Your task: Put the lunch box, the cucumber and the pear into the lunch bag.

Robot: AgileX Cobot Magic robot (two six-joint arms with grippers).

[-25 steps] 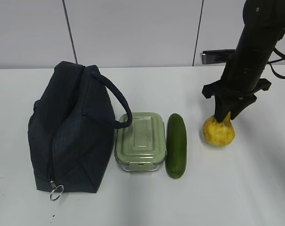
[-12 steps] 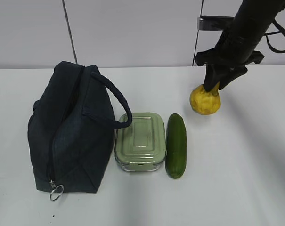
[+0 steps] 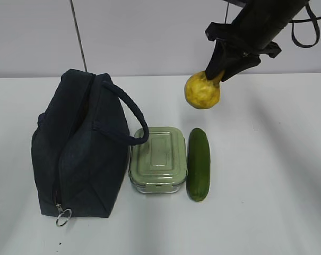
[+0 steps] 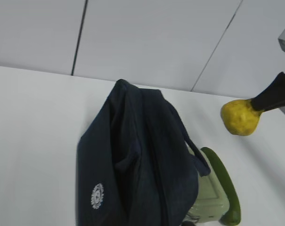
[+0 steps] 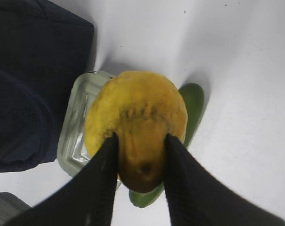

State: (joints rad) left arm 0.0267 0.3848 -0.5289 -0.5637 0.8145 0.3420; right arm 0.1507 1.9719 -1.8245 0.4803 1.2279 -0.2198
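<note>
My right gripper (image 3: 217,74) is shut on the neck of the yellow pear (image 3: 202,90) and holds it in the air above the far end of the cucumber. In the right wrist view the pear (image 5: 135,122) hangs between my two black fingers (image 5: 102,174). The dark green cucumber (image 3: 198,163) lies on the table beside the sage-lidded lunch box (image 3: 158,158). The navy lunch bag (image 3: 80,146) stands to the left of the box, its handle (image 3: 129,114) arching over it. The left wrist view shows the bag (image 4: 137,165) from above and the pear (image 4: 240,117); my left gripper is out of view.
The white table (image 3: 266,202) runs back to a grey panelled wall (image 3: 149,32). The bag's silver ring pull (image 3: 63,217) hangs at its near lower corner. A black cable (image 3: 309,26) loops off the right arm.
My right gripper has lifted the pear off the table at the right and carried it up and to the left, from beside the cucumber to above its far end.
</note>
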